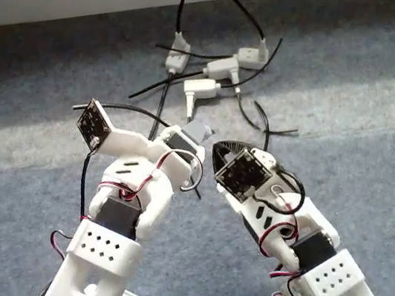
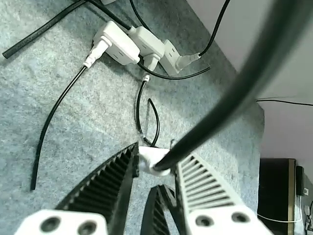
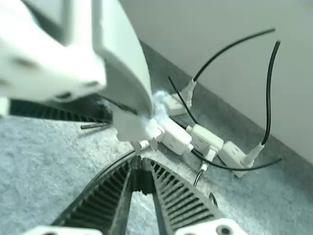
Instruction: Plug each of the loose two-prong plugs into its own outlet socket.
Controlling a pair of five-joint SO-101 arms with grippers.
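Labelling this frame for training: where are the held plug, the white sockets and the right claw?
held plug (image 2: 150,162): left wrist view, its white body.
white sockets (image 2: 146,41): left wrist view, the middle block.
right claw (image 3: 141,166): right wrist view, where its fingertips meet.

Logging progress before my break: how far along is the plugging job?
Done: in the outlet cluster at least two corded plugs look seated. In hand: the left gripper grips a white plug, short of the cluster. Left: seating that plug; the right gripper is shut nearby.
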